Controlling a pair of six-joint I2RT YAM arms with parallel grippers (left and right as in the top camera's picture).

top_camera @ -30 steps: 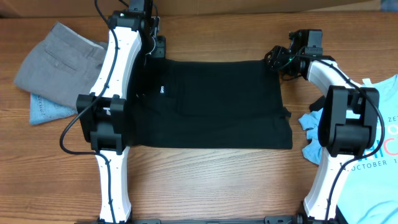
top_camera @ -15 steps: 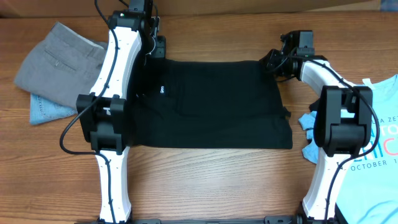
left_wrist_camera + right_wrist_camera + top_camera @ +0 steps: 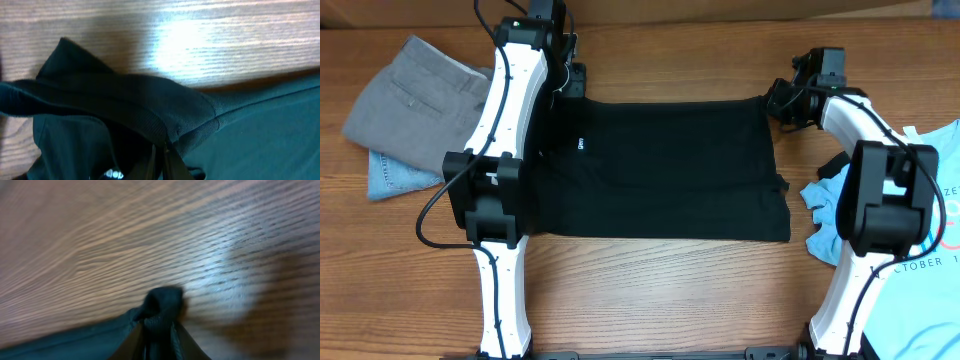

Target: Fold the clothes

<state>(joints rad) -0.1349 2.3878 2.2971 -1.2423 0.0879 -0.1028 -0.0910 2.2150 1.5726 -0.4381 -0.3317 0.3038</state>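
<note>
The black T-shirt (image 3: 665, 165) lies spread across the table's middle, its small white logo (image 3: 576, 144) near the left arm. My left gripper (image 3: 575, 82) is shut on the shirt's far left corner; in the left wrist view the fingers (image 3: 162, 160) pinch a seamed fold of black cloth (image 3: 125, 100). My right gripper (image 3: 775, 100) is closing on the far right corner; in the right wrist view the fingers (image 3: 157, 337) close on a bunched black hem (image 3: 161, 307) just above the wood.
Grey trousers (image 3: 410, 95) lie over a light blue garment (image 3: 395, 175) at the far left. A light blue printed shirt (image 3: 910, 230) lies at the right edge, under the right arm. A cardboard wall runs along the back.
My right gripper has moved right and slightly back, pulling the shirt's far right corner outward and stretching the top edge. The left arm has not moved.
</note>
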